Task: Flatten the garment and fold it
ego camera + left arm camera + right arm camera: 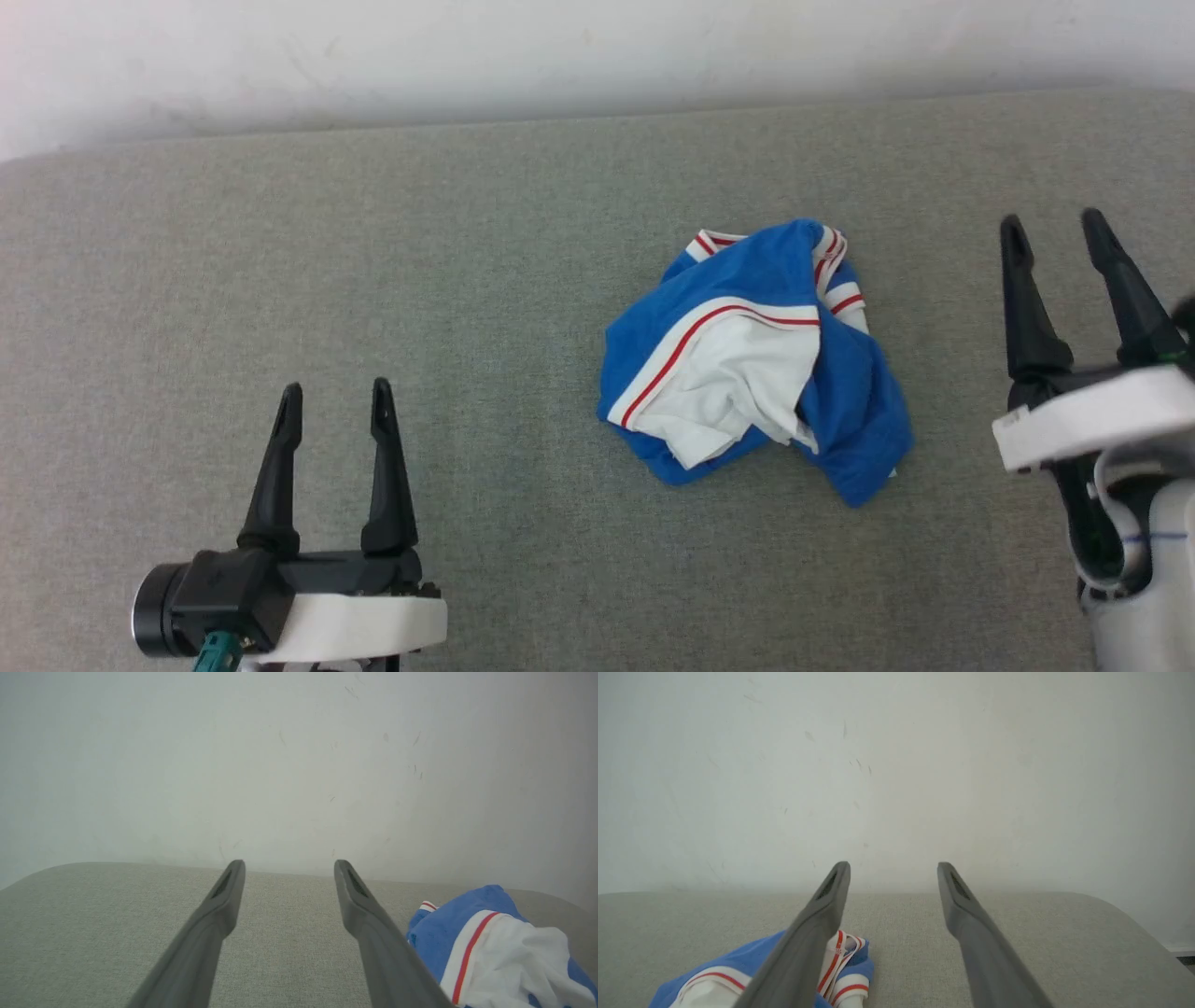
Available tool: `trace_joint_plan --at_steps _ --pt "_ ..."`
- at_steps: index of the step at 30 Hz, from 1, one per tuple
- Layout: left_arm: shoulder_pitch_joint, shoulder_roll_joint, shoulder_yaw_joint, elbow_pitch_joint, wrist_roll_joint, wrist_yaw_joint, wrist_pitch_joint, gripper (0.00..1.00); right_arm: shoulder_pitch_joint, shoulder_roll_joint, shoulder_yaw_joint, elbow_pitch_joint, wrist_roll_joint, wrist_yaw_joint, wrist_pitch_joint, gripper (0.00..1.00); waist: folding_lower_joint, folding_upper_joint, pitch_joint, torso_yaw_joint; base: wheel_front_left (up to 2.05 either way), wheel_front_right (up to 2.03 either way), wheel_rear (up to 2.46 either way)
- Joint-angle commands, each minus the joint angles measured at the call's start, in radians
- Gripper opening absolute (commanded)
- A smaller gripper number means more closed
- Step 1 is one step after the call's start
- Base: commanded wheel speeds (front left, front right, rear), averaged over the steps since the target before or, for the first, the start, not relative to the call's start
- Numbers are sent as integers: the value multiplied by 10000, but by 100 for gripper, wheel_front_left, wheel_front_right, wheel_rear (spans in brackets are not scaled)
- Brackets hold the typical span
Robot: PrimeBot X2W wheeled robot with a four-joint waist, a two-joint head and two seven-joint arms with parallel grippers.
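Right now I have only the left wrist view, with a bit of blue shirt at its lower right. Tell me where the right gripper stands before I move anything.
Observer: The right gripper hangs to the right of the garment, apart from it, jaws open and empty.
Operator: Give me the garment's whole shape.
Observer: It is a crumpled heap on the grey surface, with white fabric bunched in the middle and blue around it; no lettering shows.
Operator: Say which arm is closer.
Observer: In the head view the heap lies nearer the right gripper than the left gripper.
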Motion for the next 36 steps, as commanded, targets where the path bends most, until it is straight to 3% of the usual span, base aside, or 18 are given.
trace_joint_plan --at_steps 1,6,9,18,26,27,28,36 --pt "-200 -69 82 -10 124 -111 -46 100 -270 -199 107 116 183 -9 471 100 -1 -1 164 153 0 0 0" --pt "-331 -285 128 14 337 -376 -47 100 -961 -1135 772 781 855 -9 2970 100 -1 -1 393 469 0 0 0" --pt "-430 -399 67 81 443 -536 -47 100 -1188 -1885 1432 1066 741 -9 3688 100 -1 -1 494 717 0 0 0" --pt "-606 -633 -91 364 533 -842 -47 100 -1119 -2404 2338 2492 1253 -9 5013 100 -1 -1 663 1504 0 0 0" --pt "-665 -707 -235 567 618 -978 -47 100 -1220 -2088 2256 3713 1002 -9 5357 100 -1 -1 787 1876 0 0 0" --pt "-672 -712 -255 596 625 -988 -47 100 -1227 -2019 2198 3849 991 -9 5433 44 -1 -1 794 1891 0 0 0" --pt "-679 -717 -273 622 633 -995 -47 100 -1251 -1919 2054 3948 999 -9 5424 0 -1 -1 807 1900 0 0 0" --pt "-634 -738 -163 799 638 -940 -47 100 -1805 -1625 1609 3481 897 -9 4773 0 -1 -1 526 1484 0 0 0"
